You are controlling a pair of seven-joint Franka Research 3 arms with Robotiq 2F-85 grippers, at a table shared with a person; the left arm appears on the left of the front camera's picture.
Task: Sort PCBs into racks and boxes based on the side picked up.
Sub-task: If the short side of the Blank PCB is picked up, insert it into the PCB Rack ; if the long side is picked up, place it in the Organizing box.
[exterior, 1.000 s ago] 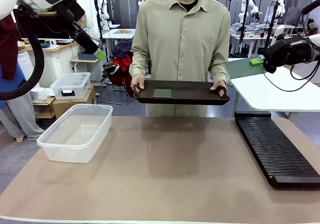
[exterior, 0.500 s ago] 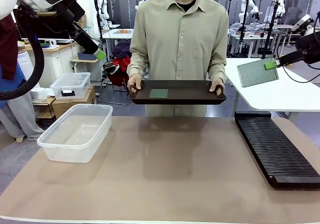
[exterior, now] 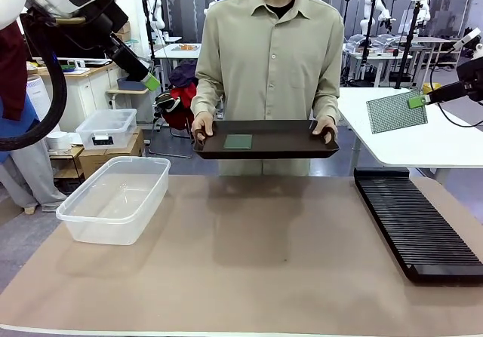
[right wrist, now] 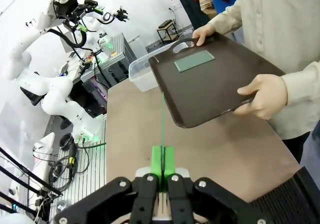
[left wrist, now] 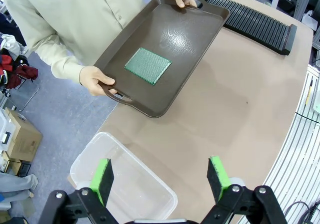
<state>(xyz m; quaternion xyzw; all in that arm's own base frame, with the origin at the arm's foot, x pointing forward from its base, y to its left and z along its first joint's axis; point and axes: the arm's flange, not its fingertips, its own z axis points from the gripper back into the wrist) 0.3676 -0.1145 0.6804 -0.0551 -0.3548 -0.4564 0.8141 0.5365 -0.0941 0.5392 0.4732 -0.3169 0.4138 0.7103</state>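
A person at the far side holds a dark tray with one green PCB lying flat on it. My right gripper is raised at the far right, above the rack's far end, shut on a second PCB that hangs tilted with its dotted face toward the camera. In the right wrist view this board is a thin green edge between the shut pads. My left gripper is open and holds nothing, high above the clear box and looking at the PCB on the tray. The black rack lies at right.
The clear box stands at the table's left; nothing lies inside it. A smaller lidded bin sits on cartons beyond the table, and a white side table stands behind the rack. The person's hands grip both tray handles.
My right gripper has swung to the right with its PCB, which turned and now shows its dots to the camera. The person drew the tray slightly left. The left arm stayed still.
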